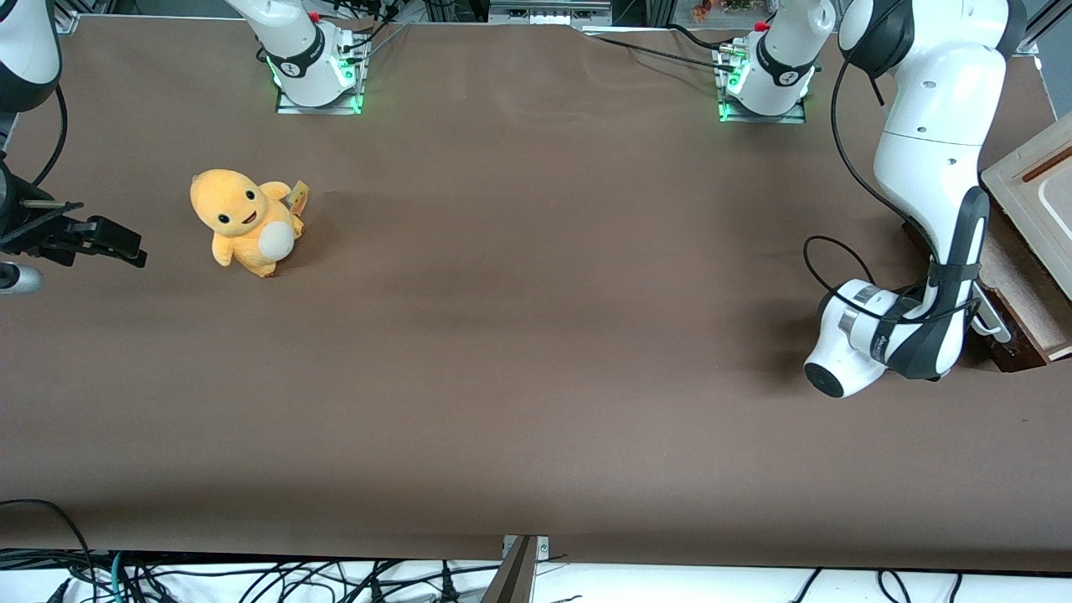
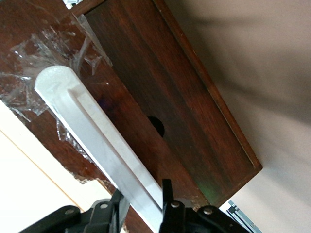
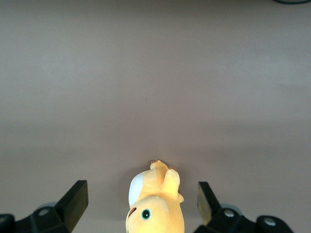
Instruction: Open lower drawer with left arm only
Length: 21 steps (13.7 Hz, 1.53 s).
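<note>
Lower drawer (image 2: 160, 97) sits at the working arm's end of the desk (image 1: 519, 352), its glossy dark brown wooden front filling the wrist view, crinkled clear tape (image 2: 46, 77) stuck near one end of it. Across that front runs the long white bar handle (image 2: 97, 141), smooth, rigid, round-ended with a raised rib along it, and that's plainly the place to take hold. And we're there: the gripper (image 2: 144, 204) has its black fingers (image 2: 166, 194) standing either side of the bar, closed in around it, right up against the drawer front. Judging by the solid wood, this drawer should feel stiff and fairly weighty, and the slick handle may slip if the pull isn't straight outward.

From the front, the left arm (image 1: 930, 167) bends down low in front of the cabinet (image 1: 1034, 201), whose pale cream top shows at the desk's edge. Well apart, toward the parked arm's end, a soft orange plush toy (image 1: 244, 222) sits on the matte brown surface.
</note>
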Each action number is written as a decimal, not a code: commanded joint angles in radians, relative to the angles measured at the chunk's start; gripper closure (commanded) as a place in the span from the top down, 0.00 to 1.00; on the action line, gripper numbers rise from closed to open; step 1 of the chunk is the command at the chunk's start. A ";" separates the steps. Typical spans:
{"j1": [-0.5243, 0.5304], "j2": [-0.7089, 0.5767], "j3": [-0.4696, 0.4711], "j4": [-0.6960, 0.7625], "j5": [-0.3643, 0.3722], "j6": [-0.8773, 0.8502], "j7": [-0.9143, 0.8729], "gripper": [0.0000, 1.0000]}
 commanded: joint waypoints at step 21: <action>0.072 -0.228 -0.018 0.439 -0.946 0.076 0.200 1.00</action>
